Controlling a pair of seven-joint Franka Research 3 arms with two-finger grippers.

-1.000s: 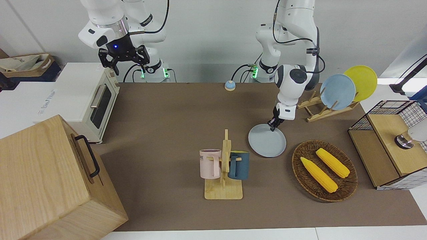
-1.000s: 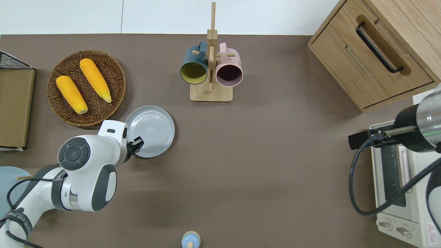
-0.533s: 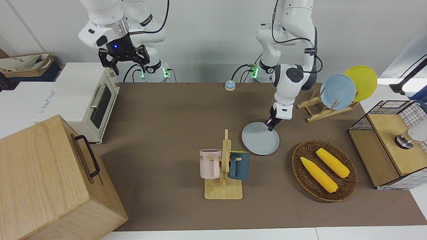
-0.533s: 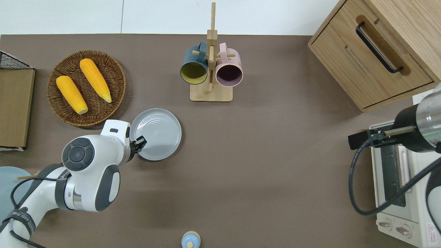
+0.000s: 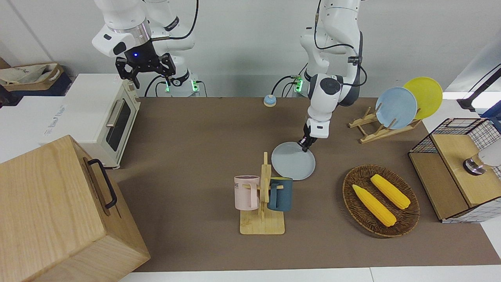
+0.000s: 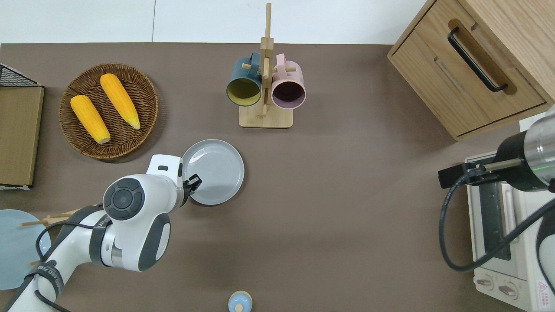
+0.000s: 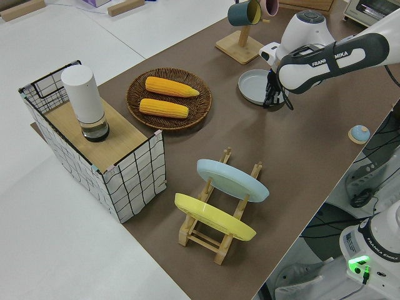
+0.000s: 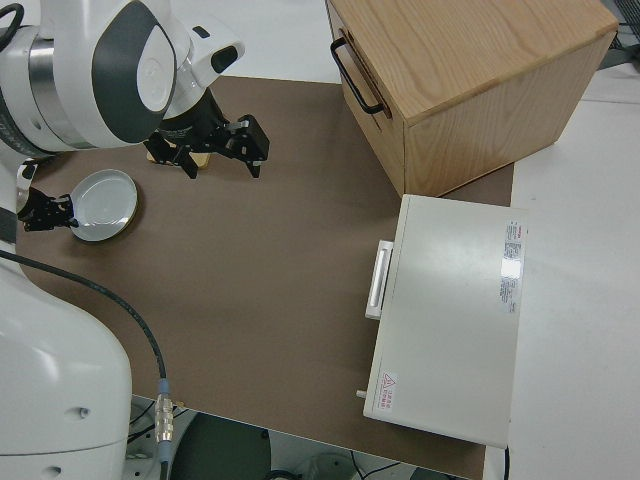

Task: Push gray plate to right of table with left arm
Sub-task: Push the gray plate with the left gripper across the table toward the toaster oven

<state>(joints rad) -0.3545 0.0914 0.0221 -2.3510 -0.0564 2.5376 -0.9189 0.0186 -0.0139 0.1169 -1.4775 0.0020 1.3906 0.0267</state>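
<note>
Plate [image 6: 214, 171] travel is what we are seeing: the gray disc is lying flat on the table [image 6: 347, 208], a little nearer to the robots than the mug stand [image 6: 265, 86], and compared with a second ago it is sitting clearly farther toward the right arm's end, no longer close beside the corn basket [image 6: 108, 110]. We are watching the left gripper [image 6: 193, 184] working at the plate's rim on the edge toward the left arm's end, low at the table and pinching that rim; its jaws are closed. The arm behind it is also reaching farther across than it was a second ago, so we are judging that the grip on the rim is holding and carrying the plate along rather than slipping off it. We are reckoning the job is only begun: most of the table's width toward the toaster oven [image 6: 503, 234] and wooden cabinet [image 6: 472, 65] is still lying ahead. The plate's path is passing nearer to the robots than the mug stand, and we are judging the gap enough if the move keeps its line. The right gripper [image 5: 145, 66] is parked, jaws spread wide.
</note>
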